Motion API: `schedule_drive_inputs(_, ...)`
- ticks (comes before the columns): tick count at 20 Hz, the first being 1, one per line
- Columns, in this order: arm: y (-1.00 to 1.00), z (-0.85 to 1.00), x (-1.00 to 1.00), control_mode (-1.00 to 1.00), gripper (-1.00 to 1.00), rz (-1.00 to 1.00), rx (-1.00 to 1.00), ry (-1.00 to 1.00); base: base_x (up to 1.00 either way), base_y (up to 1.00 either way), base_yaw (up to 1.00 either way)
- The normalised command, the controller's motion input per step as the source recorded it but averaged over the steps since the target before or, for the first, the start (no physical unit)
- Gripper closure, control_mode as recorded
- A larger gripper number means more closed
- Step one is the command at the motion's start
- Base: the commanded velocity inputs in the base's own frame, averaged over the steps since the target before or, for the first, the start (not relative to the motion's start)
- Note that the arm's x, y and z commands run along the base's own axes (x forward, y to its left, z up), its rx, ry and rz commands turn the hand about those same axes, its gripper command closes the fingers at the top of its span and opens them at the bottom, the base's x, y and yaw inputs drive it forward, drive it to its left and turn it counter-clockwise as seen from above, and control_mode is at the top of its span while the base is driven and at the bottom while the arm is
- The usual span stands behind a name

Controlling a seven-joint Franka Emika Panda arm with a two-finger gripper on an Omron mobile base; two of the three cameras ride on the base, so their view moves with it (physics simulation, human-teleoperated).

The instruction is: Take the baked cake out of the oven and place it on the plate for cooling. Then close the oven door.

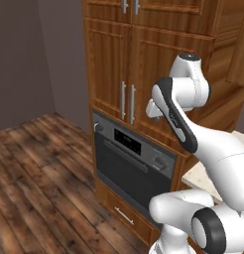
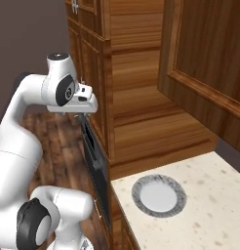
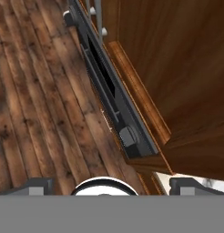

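Oven door [image 1: 128, 171] shut in left view; right view adds plate [image 2: 158, 196] on counter [image 2: 210, 205]; tool [image 3: 111, 185] spread wide

The rendered scene is evenly, softly lit; no glare is seen. Textures are slightly blurred, and faint shading is cast beneath the cabinets [image 2: 200, 63] at 1 o'clock.

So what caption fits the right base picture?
Robot arm's open gripper above the closed oven door, empty plate waiting on the counter.
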Motion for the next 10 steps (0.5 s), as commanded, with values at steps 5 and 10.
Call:
schedule_drive_inputs(5,0.0,0.0,0.0,1.0,-1.0,0.0,0.0,0.0,0.0,-0.34,0.1)
schedule_drive_inputs(10,0.0,0.0,0.0,1.0,-1.0,0.0,0.0,0.0,-0.02,-0.03,0.0)
